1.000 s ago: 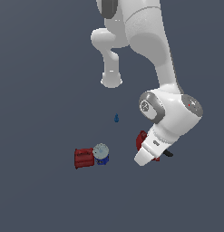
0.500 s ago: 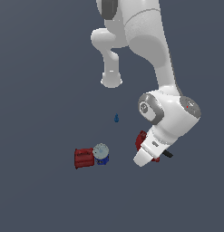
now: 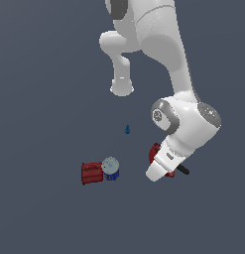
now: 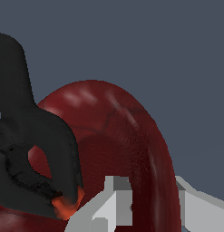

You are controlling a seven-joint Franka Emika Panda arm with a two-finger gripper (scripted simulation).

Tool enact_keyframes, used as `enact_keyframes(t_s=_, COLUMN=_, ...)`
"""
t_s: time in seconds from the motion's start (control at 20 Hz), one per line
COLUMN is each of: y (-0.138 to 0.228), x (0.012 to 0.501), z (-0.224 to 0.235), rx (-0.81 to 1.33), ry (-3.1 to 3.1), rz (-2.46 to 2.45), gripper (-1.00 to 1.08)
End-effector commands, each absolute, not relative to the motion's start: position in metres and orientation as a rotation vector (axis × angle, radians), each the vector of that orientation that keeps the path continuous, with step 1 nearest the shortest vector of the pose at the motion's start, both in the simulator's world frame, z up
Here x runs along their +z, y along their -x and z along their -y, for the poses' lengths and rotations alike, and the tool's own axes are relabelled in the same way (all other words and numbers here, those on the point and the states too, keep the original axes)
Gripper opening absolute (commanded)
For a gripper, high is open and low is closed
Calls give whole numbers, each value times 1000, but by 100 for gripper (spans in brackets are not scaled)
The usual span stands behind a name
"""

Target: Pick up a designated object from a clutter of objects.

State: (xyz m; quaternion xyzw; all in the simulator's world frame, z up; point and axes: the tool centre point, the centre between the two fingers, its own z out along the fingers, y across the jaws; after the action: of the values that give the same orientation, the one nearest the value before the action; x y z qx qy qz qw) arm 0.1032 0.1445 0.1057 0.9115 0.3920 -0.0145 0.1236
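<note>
The dark red glossy bowl fills the wrist view; in the exterior view only its edge shows beside my hand, at the exterior view's right. My gripper stands astride the bowl's rim, one grey finger inside the bowl and the other outside, both against the wall. The black clamp lies over the bowl's other side, its handle end sticking out from under my hand. The bowl sits low on the floor.
A red ribbed cylinder and a blue can with a pale lid lie together toward the exterior view's left. A tiny blue object sits farther back. The arm's base stands behind.
My hand has barely shifted, a touch higher. The bowl and the clamp have shifted slightly; the other objects have not moved.
</note>
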Motion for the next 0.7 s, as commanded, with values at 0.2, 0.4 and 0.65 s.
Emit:
enact_keyframes(t_s=0.2, y=-108, x=151, z=-137, rx=-33, ry=-2658, rz=-1142, gripper=-100)
enact_keyframes(t_s=0.4, y=-112, x=191, z=-130, rx=-33, ry=-2659, rz=-1144, gripper=-100)
enact_keyframes(t_s=0.65, y=-117, x=248, z=-120, rx=-32, ry=-2660, rz=-1145, gripper=-100)
